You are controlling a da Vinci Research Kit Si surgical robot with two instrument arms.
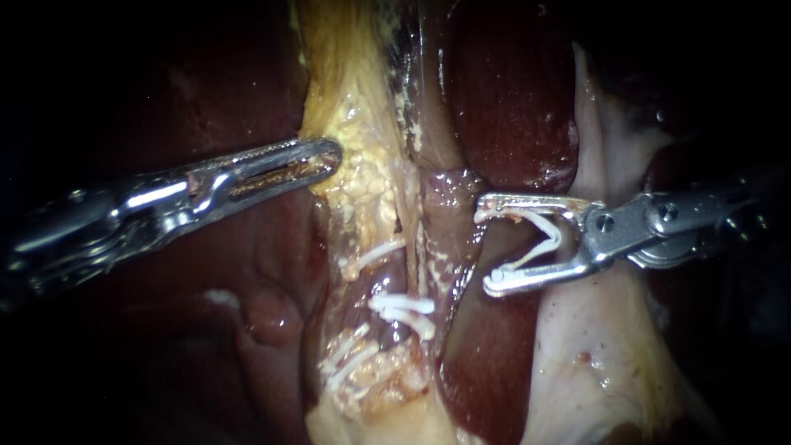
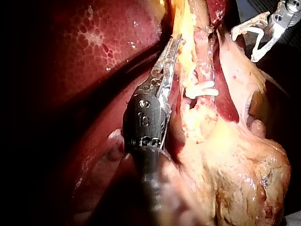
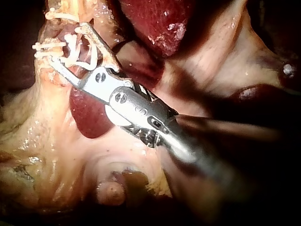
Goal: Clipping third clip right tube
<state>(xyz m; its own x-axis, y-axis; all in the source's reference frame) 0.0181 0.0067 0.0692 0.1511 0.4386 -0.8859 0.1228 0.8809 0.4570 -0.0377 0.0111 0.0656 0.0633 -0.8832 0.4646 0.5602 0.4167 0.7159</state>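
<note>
Left instrument (image 1: 325,158): nearest; enters from 9 o'clock, claw pressed together on yellow fat (image 1: 362,177).
Right instrument (image 1: 486,247): enters from 3 o'clock, claw spread, cradling a white clip (image 1: 540,239) with its legs open.
Right tube (image 1: 445,235): centre, just 9 o'clock of the clip's mouth, not yet between the legs.
Placed clips (image 1: 404,306): further along, toward 6 o'clock.
Handling: advance toward 9 o'clock, square across the tube and clear of the placed clips. See both tips beyond it before squeezing.
</note>
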